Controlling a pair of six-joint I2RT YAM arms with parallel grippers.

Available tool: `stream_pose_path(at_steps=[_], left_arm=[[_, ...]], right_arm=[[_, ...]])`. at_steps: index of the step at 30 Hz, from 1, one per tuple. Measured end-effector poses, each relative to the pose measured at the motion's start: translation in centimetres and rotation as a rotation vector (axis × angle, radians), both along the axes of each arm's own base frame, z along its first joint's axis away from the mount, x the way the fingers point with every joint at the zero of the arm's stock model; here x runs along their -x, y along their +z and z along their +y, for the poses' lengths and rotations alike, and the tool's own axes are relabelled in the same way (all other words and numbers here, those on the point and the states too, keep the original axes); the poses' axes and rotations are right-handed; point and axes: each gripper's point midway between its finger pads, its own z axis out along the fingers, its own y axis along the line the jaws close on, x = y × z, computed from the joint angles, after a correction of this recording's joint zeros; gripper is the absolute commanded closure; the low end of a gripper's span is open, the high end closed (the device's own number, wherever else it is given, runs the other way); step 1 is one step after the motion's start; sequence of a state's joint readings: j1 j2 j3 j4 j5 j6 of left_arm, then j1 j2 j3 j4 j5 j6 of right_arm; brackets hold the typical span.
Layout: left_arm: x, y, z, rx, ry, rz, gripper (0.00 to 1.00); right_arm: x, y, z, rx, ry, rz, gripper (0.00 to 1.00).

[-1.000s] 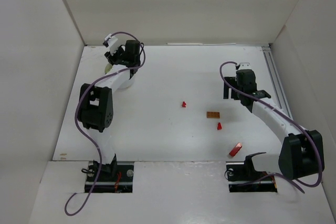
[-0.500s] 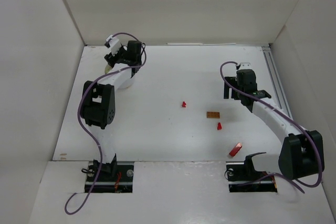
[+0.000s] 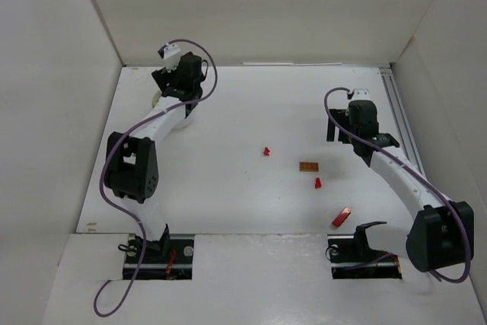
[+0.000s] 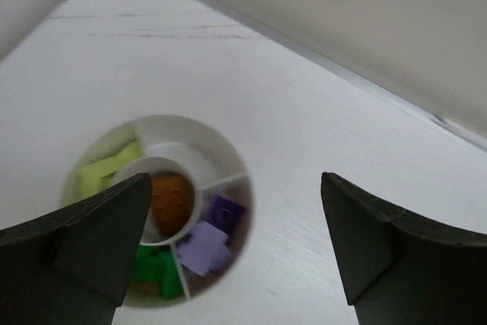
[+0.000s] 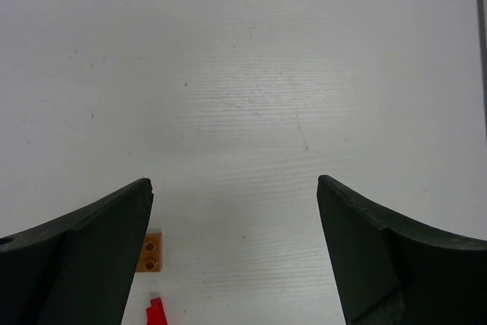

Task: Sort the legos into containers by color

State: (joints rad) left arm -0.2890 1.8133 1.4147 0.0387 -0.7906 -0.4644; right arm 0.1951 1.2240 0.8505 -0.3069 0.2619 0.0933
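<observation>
**Item 1. Round white plastic dish** [image 4: 199,151]. Smooth, glossy and low-walled, with a centre cup ringed by compartments. It sits at the table's far left.
- Contents: lime-yellow bricks [image 4: 106,173], one orange-brown brick [image 4: 171,195] in the cup, pale purple bricks [image 4: 209,234], and green bricks [image 4: 156,272].
- One ring compartment is bare.

**Item 2. Left gripper** [image 4: 234,180]. Dark, wedge-shaped fingers directly above the dish, spread wide, with nothing between them.

**Item 3. Right gripper** [image 5: 233,180]. The same dark wedges, well to the right of the dish, over bare table. It is spread wide and holds nothing.

**Item 4. Loose bricks.** These are hard moulded plastic lying on the matte white table [image 3: 228,112], all well to the right of the dish.
- Small red brick [image 3: 267,151], nearest the dish.
- Flat orange-brown plate [image 3: 308,167], with two studs showing in the right wrist view.
- Red wedge-like brick [image 3: 318,183], near the plate.
- Longer red brick [image 3: 341,217], farthest from the dish.

**Hazards (assessed).**
- The bricks are tiny against the broad fingers, so an off-centre pinch could squirt one away across the slick table.
- The plate and the red wedge lie close together, and one closing could drag both.
- The dish looks light, and a low approach could nudge or tip it and mix the sorted colours.
- The low walls may let a brick dropped from height bounce into a neighbouring compartment.
- Red seems meant for the bare compartment, where a poorly aimed release would land on purple or lime-yellow.
</observation>
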Motion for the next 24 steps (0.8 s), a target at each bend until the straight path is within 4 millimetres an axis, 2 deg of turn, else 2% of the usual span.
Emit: stream_pose_path(at_steps=[2, 4, 6, 7, 10, 14, 17, 20, 22, 24], left_arm=[[-0.5, 1.1, -3.7, 0.017, -0.268, 0.015, 0.02], [-0.7, 1.7, -8.4, 0.011, -0.576, 0.024, 0.0], [0.2, 1.2, -13.5, -0.027, -0.883, 0.047, 0.0], [1.0, 0.6, -15.8, -0.045, -1.01, 0.063, 0.0], [4.1, -3.0, -23.1, -0.126, -1.368, 0.148, 0.0], [8.9, -8.3, -31.1, -0.252, -1.685, 0.268, 0.01], [13.5, -11.8, -35.0, -0.337, -1.865, 0.341, 0.03], [17.5, -13.2, -37.2, -0.361, -2.031, 0.368, 0.03], [18.4, -13.3, -37.7, -0.359, -2.096, 0.361, 0.03], [18.5, -13.3, -38.1, -0.366, -2.124, 0.352, 0.03]], right_arm=[[0.0, 0.7, -0.5, -0.016, -0.009, -0.021, 0.07], [0.2, 1.3, -1.6, -0.03, -0.033, -0.034, 0.07], [0.5, 1.6, -2.9, -0.041, -0.064, -0.037, 0.07], [0.8, 1.7, -3.5, -0.041, -0.081, -0.034, 0.07], [1.7, 2.3, -4.7, -0.04, -0.107, -0.039, 0.07], [2.4, 3.6, -4.6, -0.044, -0.095, -0.072, 0.07], [2.8, 3.9, -4.5, -0.046, -0.085, -0.088, 0.07], [3.5, 3.4, -4.5, -0.049, -0.079, -0.075, 0.07], [3.7, 3.0, -4.4, -0.051, -0.072, -0.066, 0.07], [3.8, 2.8, -4.2, -0.055, -0.062, -0.058, 0.07]])
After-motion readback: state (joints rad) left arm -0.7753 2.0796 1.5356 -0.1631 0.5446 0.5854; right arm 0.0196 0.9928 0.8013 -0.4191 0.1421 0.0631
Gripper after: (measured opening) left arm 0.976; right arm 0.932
